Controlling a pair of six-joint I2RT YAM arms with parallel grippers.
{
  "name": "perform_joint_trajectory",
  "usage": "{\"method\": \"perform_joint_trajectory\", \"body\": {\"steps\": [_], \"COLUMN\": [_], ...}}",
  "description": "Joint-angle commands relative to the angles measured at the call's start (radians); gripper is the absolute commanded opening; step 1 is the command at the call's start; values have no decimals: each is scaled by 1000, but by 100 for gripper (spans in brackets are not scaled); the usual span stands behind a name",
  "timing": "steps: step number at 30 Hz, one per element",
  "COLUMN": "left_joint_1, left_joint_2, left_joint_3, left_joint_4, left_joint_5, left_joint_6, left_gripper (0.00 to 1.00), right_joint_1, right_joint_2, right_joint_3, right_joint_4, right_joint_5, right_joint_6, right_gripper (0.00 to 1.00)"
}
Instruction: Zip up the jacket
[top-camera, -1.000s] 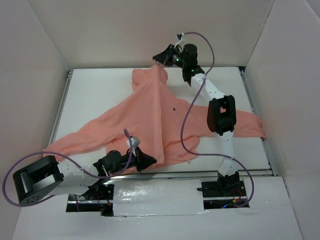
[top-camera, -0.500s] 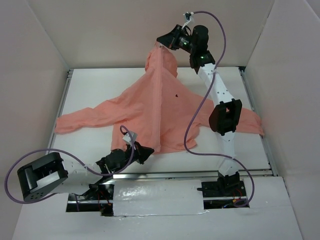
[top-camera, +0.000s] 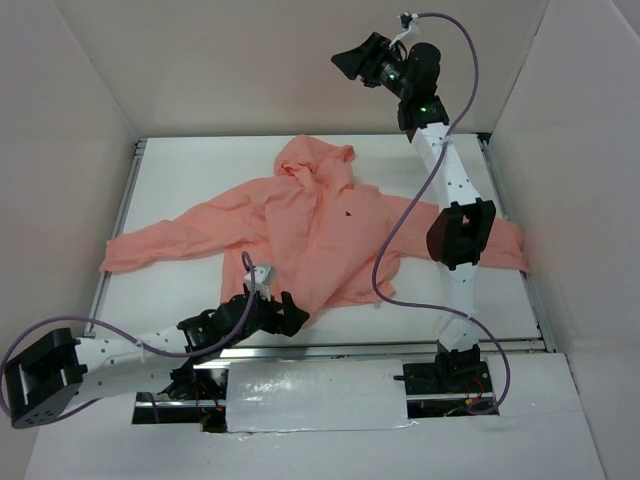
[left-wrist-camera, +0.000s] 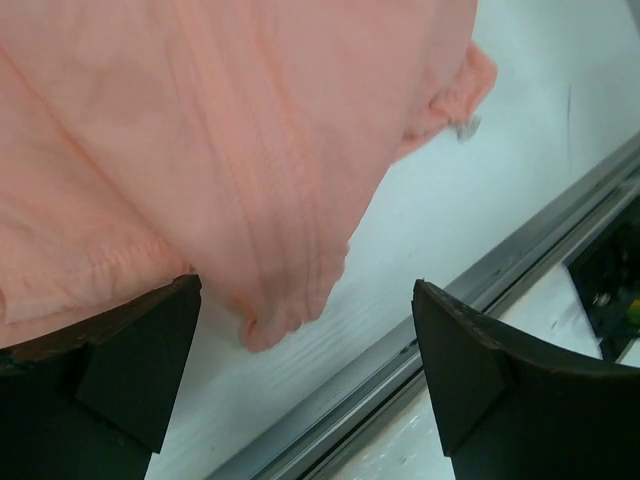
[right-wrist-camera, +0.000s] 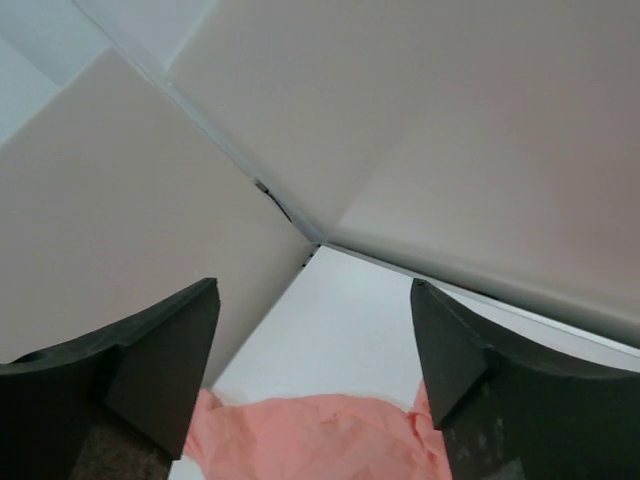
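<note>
The salmon-pink jacket (top-camera: 300, 225) lies spread on the white table, hood at the back, sleeves out to both sides, a tiny dark logo (top-camera: 347, 214) on the chest. My left gripper (top-camera: 288, 312) sits low at the jacket's bottom hem, jaws open, nothing between them. The left wrist view shows the hem and front seam (left-wrist-camera: 270, 250) just ahead of the open left gripper (left-wrist-camera: 305, 290). My right gripper (top-camera: 350, 62) is raised high above the hood, open and empty. In the right wrist view the pink fabric (right-wrist-camera: 320, 440) lies far below the right gripper (right-wrist-camera: 315, 290).
Beige walls enclose the table on three sides. A metal rail (left-wrist-camera: 420, 340) runs along the near table edge, close to the left gripper. The right sleeve (top-camera: 505, 245) passes under the right arm's forearm. Purple cables loop from both arms.
Both grippers have opened and let go of the jacket. It dropped from being stretched upright and now lies flat. The right arm rose higher; the left moved slightly.
</note>
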Motion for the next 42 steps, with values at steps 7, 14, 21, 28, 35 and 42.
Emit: {"method": "perform_joint_trajectory", "body": {"steps": [7,14,21,28,35,42], "left_joint_1": [51,235,241,239,241,255], "left_joint_2": [-180,-262,-350,-499,-525,-522], "left_joint_3": [464,865,1027,911,861,828], "left_joint_4": [-932,-1356,-1606,-1523,-1476,-1446], "left_joint_5": [-409,-561,-774,-808,-773,-731], "left_joint_6": [-220,-197,-231,-159,-120,-94], "left_gripper": [100,99,99,99,99,99], "right_joint_1": [-24,-24,-21,-4,0,-1], "right_joint_2": [-455,-1104,-1590,-1882,-1944,-1956], "right_joint_3": [-187,-887,-1193,-1311,-1306,-1335], "right_joint_4": [-220,-320,-588,-745,-873,-883], "right_joint_5": [107,280,469,600,612,601], "right_joint_6": [-75,-178,-184,-149,-178,-186], "right_gripper": [100,100,100,100,100,100]}}
